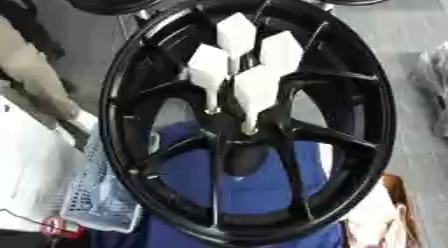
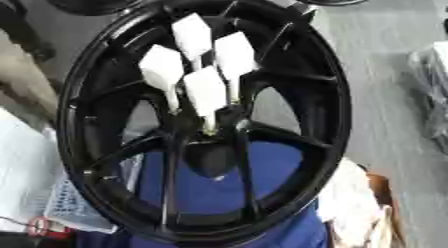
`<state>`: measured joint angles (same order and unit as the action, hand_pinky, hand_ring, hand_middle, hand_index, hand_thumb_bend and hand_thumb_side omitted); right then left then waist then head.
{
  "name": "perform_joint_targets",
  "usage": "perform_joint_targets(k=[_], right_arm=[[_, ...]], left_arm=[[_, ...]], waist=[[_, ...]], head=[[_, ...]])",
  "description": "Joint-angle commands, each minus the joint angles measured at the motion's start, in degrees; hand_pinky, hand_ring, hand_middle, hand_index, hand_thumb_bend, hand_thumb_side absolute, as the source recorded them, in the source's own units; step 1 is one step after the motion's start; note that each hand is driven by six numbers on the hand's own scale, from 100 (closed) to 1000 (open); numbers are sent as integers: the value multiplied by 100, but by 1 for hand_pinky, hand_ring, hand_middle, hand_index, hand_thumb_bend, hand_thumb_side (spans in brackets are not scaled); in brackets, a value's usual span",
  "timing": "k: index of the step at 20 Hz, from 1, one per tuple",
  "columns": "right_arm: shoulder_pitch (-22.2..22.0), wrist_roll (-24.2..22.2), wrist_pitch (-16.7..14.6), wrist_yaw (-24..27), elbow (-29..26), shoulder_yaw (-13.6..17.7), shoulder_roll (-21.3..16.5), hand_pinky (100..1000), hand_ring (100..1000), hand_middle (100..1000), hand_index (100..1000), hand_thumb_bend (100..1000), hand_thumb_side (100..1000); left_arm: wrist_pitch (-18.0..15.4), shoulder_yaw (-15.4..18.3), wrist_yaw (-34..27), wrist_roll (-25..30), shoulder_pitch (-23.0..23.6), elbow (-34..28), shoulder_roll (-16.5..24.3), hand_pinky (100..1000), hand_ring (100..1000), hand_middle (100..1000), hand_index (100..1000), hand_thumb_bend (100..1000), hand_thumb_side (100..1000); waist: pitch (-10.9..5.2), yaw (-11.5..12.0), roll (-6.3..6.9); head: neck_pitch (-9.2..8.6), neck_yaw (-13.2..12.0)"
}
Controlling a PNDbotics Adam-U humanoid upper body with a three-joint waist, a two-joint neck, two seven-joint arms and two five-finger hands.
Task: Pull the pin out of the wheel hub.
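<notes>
The black wheel hub (image 1: 249,117) lies flat and fills the view, its spokes meeting at a dark centre. Four white pins (image 1: 236,34) sit clustered in that centre — blocky heads fanned toward the upper rim, thin shafts converging downward into the hub, so each long axis runs roughly up-and-out. Neither robot hand appears, so finger state and the nearer arm cannot be told. Open room lies above the heads; blue cloth (image 1: 254,192) shows behind the lower spokes.

We see grey floor (image 2: 385,77) at right, blue cloth (image 1: 254,192) below, a pale mesh basket (image 1: 96,197) at left
</notes>
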<state>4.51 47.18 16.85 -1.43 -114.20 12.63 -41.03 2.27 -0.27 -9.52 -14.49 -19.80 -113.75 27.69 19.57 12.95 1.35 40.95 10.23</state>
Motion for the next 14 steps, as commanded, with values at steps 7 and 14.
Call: perform_joint_targets(k=[7,14], right_arm=[[10,479,349,-179,-40,-86,250,498,679,788,564,100,402],[-19,479,309,-220,-40,-87,347,501,680,788,566,100,396]], left_arm=[[2,78,-16,-55,-101,-85,-45,705,561,542,675,100,667],[4,76,-20,-58,-100,-85,-59,706,561,543,675,100,665]], waist=[[-127,-9,-125],[-185,-21,-153]], head=[[107,-158],[102,-173]])
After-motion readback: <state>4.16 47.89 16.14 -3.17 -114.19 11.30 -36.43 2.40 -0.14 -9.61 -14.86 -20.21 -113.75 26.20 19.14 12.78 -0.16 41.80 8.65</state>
